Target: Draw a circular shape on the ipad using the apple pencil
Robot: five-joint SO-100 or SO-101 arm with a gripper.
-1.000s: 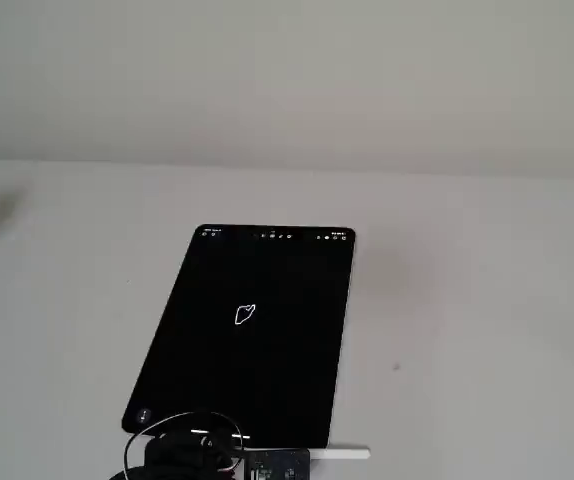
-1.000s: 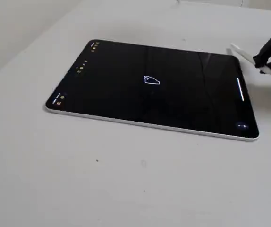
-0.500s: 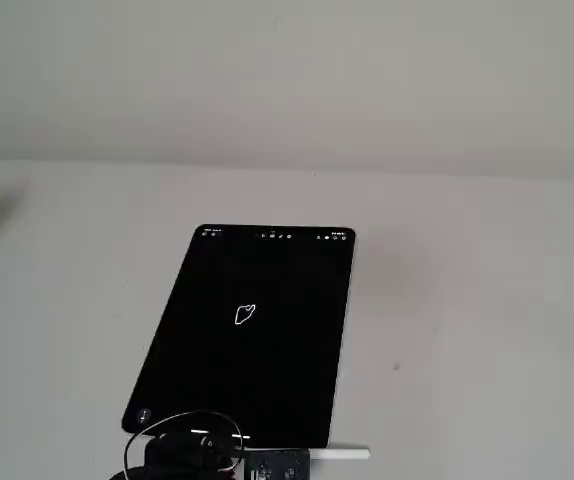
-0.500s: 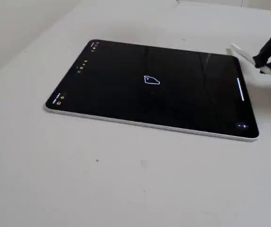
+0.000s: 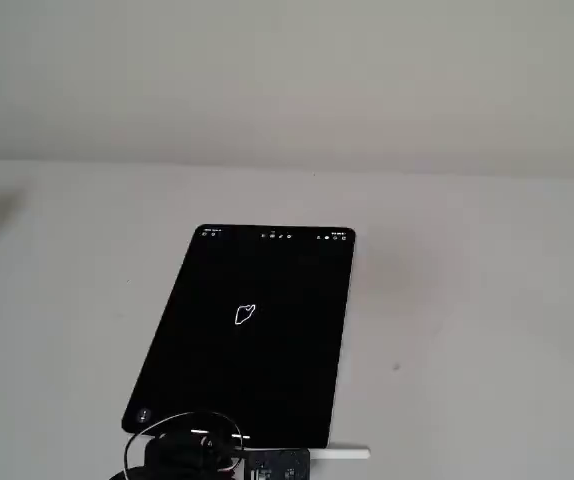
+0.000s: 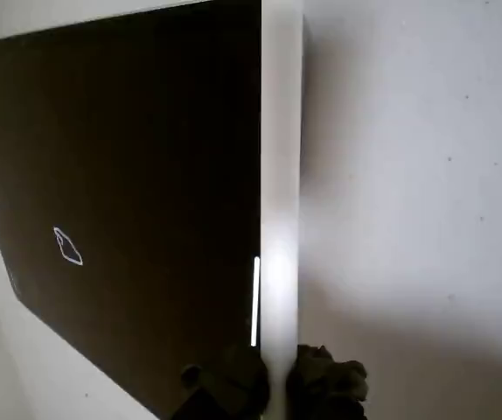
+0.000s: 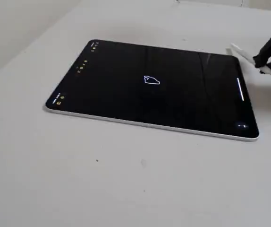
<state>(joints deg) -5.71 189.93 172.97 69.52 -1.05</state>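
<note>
Tablet [image 7: 126, 90] flat on table [image 7: 126, 189], lopsided outline [image 7: 151, 80] mid-screen. Gripper [image 7: 263, 64] at right edge, pinching pencil [image 7: 243, 55] just beside tablet.

Black ipad [image 7: 126, 90] screen, pale edge; thin white lopsided shape [image 7: 151, 80]; white apple pencil [image 7: 241, 53]; black tool [image 7: 263, 62].

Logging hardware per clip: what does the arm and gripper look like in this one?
Only bits show. The gripper is matte black with slim dark fingers. At the bottom edge of a fixed view, the arm is black, with thin looping cables, one black and one pale, and a small dark circuit board beside it. No markings are legible.
</note>
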